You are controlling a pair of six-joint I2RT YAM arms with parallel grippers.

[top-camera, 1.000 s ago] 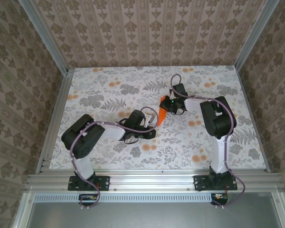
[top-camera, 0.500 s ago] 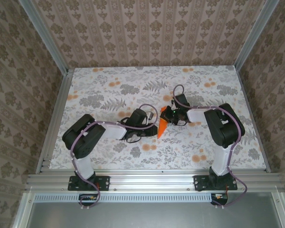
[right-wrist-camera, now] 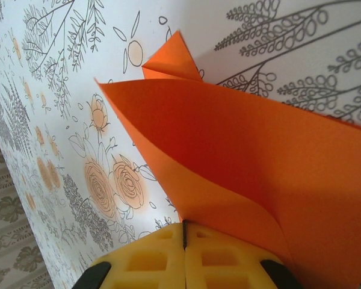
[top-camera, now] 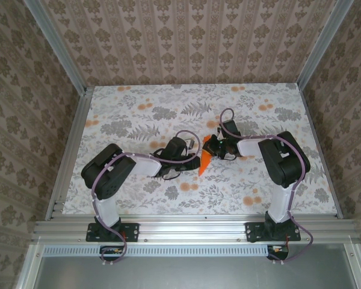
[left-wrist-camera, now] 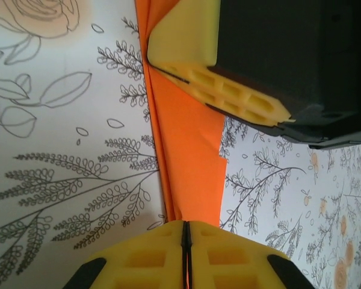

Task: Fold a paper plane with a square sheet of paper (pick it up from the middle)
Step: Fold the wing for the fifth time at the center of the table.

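Observation:
The bright orange paper plane point(top-camera: 203, 162), folded into a narrow pointed dart, is held just above the flowered table between both grippers. My left gripper point(top-camera: 194, 158) is shut on its left side; in the left wrist view the yellow fingers point(left-wrist-camera: 228, 259) pinch the lower end of the folded paper point(left-wrist-camera: 186, 162). My right gripper point(top-camera: 209, 147) is shut on the upper end. One of its yellow fingers point(left-wrist-camera: 228, 90) presses on the paper there. In the right wrist view a curved flap of the paper point(right-wrist-camera: 240, 144) rises from my shut right gripper point(right-wrist-camera: 184, 232).
The table cloth point(top-camera: 126, 114) is printed with grey leaves and pale orange flowers. Patterned walls close in the left, back and right sides. An aluminium rail point(top-camera: 186, 227) runs along the near edge by the arm bases.
Over the last second the right gripper came nearer with the paper, and the paper's tip moved toward the near edge. The left gripper shifted slightly toward the back. Little moved in the last half second.

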